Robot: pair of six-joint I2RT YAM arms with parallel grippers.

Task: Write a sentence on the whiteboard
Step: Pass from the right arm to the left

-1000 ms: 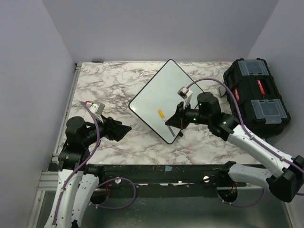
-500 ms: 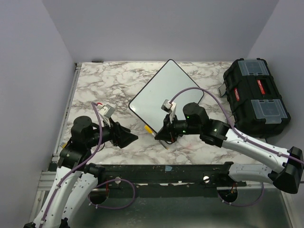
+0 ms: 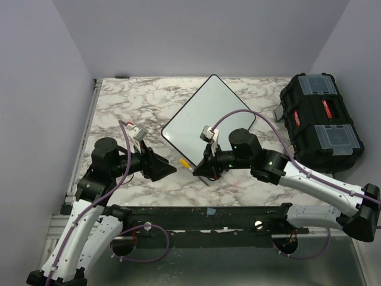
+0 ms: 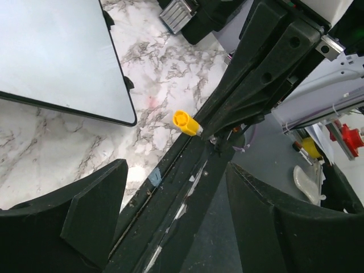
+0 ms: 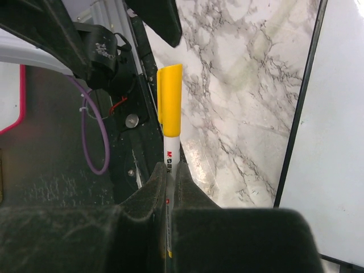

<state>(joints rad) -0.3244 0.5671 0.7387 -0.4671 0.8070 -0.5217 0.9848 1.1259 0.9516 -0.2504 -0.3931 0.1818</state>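
Observation:
The whiteboard [image 3: 208, 116] lies tilted like a diamond on the marble table; its visible face is plain white and the sentence is out of view. It also shows in the wrist views, whiteboard [image 4: 57, 51] and whiteboard [image 5: 341, 114]. My right gripper [image 3: 199, 170] hovers just off the board's near corner, shut on a white marker with a yellow cap [image 3: 186, 162]. The capped end points left at my left gripper [image 3: 166, 170]. From the right wrist, the marker [image 5: 169, 108] sticks out between the closed fingers of the right gripper [image 5: 169, 170]. The left gripper [image 4: 177, 170] is open and empty, with the yellow cap [image 4: 186, 121] a short way ahead of it.
A black plastic toolbox [image 3: 321, 122] stands at the right edge of the table. The black front rail [image 3: 208, 214] of the table runs under both grippers. Grey walls close in the left, back and right sides.
My right gripper carried the marker from over the whiteboard to the left and nearer, off the board's near corner. My left gripper moved right toward the capped end.

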